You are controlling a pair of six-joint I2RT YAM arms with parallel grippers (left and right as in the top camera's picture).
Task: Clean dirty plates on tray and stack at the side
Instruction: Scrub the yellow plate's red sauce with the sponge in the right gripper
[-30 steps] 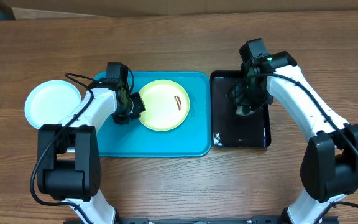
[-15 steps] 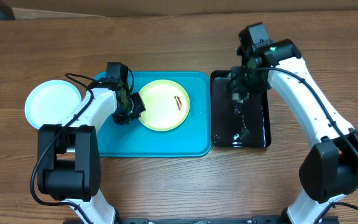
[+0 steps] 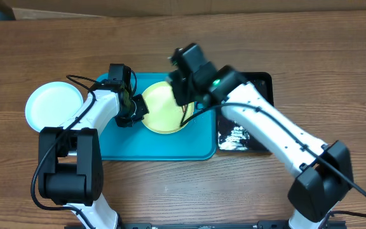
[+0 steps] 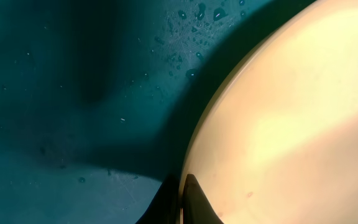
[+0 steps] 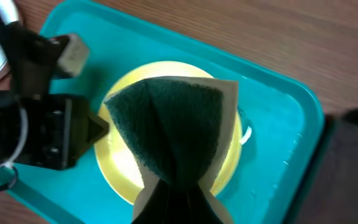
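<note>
A yellow-green plate (image 3: 157,111) lies on the turquoise tray (image 3: 164,147); it also shows in the right wrist view (image 5: 120,152) and the left wrist view (image 4: 291,124). My left gripper (image 3: 138,109) is shut on the plate's left rim (image 4: 182,193). My right gripper (image 3: 182,89) is shut on a dark green sponge (image 5: 173,127) and holds it over the plate. A reddish smear (image 3: 184,114) shows beside the right arm. A pale plate stack (image 3: 54,105) sits on the table left of the tray.
A glossy black tray (image 3: 246,137) with wet foam streaks sits right of the turquoise tray. Water drops lie on the turquoise tray (image 4: 191,25). Brown wood table (image 3: 183,191) all round.
My right arm has swung left from above the black tray to above the yellow-green plate, carrying the sponge. The left arm and plate have not moved.
</note>
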